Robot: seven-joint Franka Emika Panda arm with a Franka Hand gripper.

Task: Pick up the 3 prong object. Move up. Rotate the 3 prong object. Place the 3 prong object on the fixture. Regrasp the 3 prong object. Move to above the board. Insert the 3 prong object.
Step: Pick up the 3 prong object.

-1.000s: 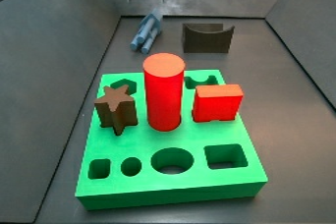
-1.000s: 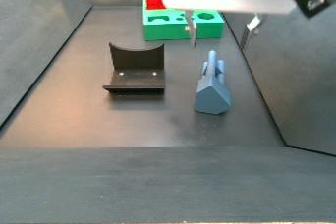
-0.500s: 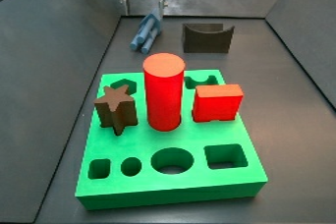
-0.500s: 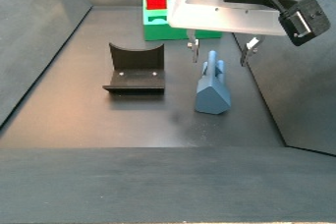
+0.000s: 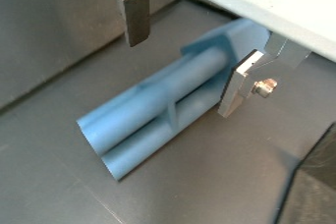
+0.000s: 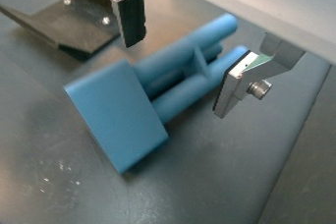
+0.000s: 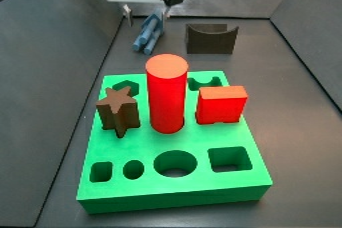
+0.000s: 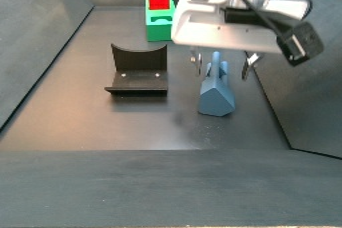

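The 3 prong object (image 5: 164, 110) is a light-blue elongated piece lying flat on the dark floor; it shows in both wrist views (image 6: 151, 100) and both side views (image 7: 147, 32) (image 8: 217, 87). My gripper (image 5: 188, 49) is open and lowered over it, one finger on each side of its shaft, not touching; it also shows from the other wrist camera (image 6: 182, 49) and from the sides (image 8: 222, 64) (image 7: 147, 14). The fixture (image 8: 135, 69) stands beside the piece, a dark block with a U notch (image 7: 211, 37). The green board (image 7: 174, 142) lies farther off.
On the board stand a red cylinder (image 7: 166, 92), a red cube (image 7: 222, 103) and a brown star block (image 7: 118, 109). Grey walls slope up on both sides of the floor (image 8: 40, 62). A corner of the fixture shows in a wrist view (image 6: 59, 22).
The gripper has come down from above, so its open fingers now straddle the 3 prong object. The piece itself has not moved.
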